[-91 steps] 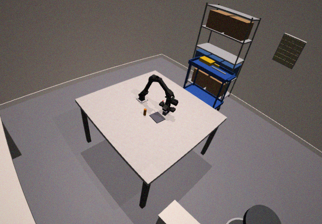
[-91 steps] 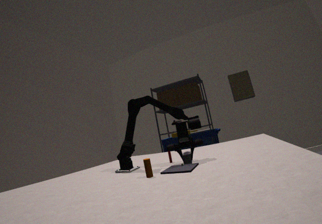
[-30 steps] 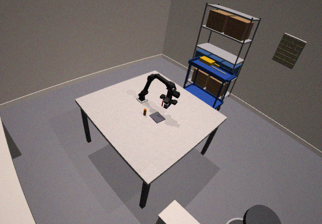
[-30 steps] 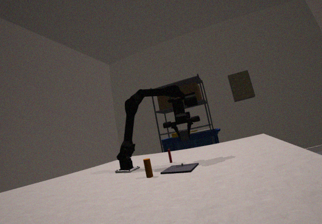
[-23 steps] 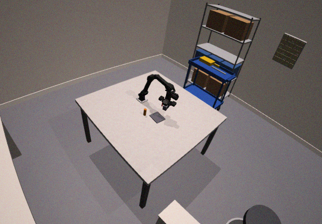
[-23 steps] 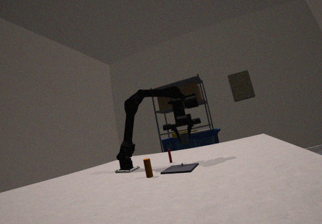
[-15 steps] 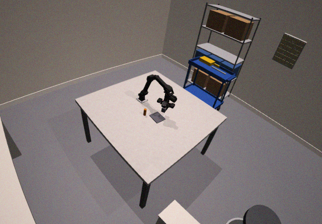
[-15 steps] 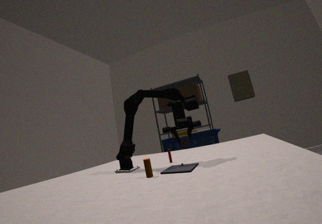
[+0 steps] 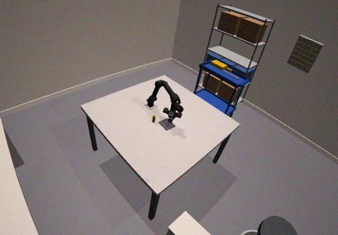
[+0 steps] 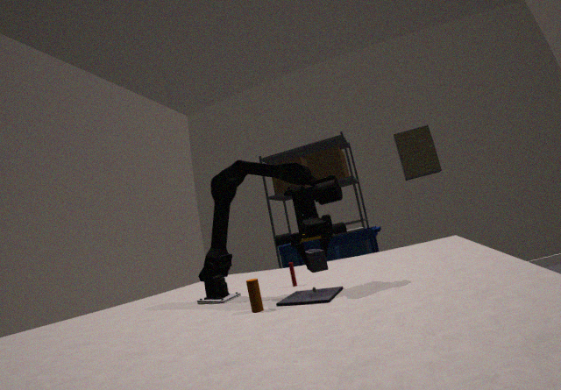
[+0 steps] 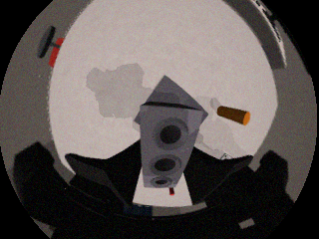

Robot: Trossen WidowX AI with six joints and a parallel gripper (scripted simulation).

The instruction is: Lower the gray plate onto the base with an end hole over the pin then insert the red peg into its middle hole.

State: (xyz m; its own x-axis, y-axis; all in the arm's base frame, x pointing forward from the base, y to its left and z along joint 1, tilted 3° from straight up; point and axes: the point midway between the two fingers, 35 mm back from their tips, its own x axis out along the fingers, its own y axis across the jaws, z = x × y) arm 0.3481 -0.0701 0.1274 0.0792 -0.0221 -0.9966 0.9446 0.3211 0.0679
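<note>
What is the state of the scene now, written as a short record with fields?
gripper: shut on the gray plate
gray plate: held in the air above the base, holes visible in the wrist view
base: dark flat slab on the table, pin upright and free
red peg: upright on the table behind the base
orange cylinder: upright, left of the base
</note>
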